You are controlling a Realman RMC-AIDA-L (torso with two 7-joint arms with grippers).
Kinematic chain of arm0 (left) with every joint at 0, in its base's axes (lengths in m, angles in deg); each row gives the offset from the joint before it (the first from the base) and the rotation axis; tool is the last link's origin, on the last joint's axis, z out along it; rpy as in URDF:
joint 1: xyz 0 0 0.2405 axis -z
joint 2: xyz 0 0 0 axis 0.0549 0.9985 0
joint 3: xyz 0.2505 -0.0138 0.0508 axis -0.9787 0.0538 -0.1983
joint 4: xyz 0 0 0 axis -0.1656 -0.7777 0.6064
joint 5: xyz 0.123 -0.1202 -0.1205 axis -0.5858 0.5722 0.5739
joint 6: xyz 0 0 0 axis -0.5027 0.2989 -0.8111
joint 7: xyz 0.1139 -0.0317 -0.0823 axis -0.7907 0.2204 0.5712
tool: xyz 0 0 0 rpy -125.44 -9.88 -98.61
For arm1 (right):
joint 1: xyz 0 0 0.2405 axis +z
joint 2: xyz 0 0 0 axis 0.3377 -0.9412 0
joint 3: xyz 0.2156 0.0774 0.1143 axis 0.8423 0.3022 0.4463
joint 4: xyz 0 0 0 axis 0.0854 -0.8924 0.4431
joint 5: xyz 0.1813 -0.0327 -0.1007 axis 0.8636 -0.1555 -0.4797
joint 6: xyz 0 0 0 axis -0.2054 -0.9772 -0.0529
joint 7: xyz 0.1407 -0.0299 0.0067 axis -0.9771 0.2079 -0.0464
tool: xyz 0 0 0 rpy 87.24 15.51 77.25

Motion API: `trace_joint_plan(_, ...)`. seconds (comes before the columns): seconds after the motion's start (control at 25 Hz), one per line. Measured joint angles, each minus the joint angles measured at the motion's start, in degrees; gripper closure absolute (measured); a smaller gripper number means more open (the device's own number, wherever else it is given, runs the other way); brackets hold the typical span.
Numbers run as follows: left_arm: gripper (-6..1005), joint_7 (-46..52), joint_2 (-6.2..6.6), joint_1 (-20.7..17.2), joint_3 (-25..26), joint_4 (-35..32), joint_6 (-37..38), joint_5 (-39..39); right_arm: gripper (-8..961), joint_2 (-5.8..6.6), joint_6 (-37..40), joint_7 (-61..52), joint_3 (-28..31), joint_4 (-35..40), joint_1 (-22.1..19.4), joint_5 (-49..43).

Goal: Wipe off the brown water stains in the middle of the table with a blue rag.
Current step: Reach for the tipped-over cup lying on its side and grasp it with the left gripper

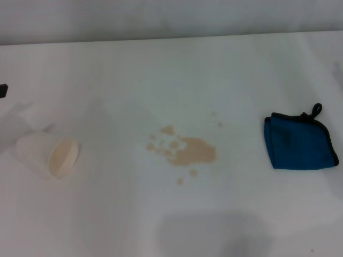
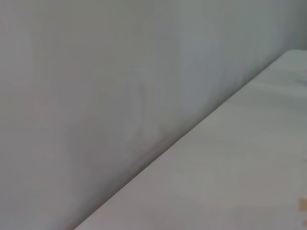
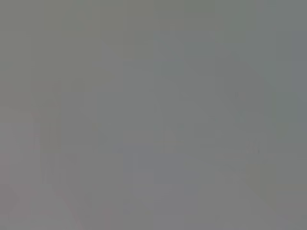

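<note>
The brown water stains [image 1: 187,151] lie in the middle of the white table [image 1: 171,69] as a tan blotch with small droplets around it. At the right side of the head view the folded blue rag [image 1: 299,142] lies flat, dark-edged, with a black loop at its far corner. It is well apart from the stains. Neither gripper shows in the wrist views. The left wrist view holds only table [image 2: 240,167], a grey wall and a bit of the stains at the right edge. Plain grey fills the right wrist view.
A cream paper cup [image 1: 49,155] lies on its side at the left, its mouth facing the stains. A small dark part [image 1: 2,90] pokes in at the left edge of the head view. The table's far edge meets a grey wall [image 1: 171,19].
</note>
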Motion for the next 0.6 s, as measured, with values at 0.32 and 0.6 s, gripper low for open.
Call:
trace_joint_plan(0.32, 133, 2.97, 0.0, 0.21, -0.45, -8.07, -6.88, -1.48, 113, 0.0, -1.2, -0.04, -0.02, -0.07, -0.56, -0.21)
trace_joint_plan(0.6, 136, 4.94, -2.48, -0.67, -3.3, -14.13, -9.09, -8.52, 112, 0.0, -1.14, 0.47, 0.05, -0.98, -1.29, 0.0)
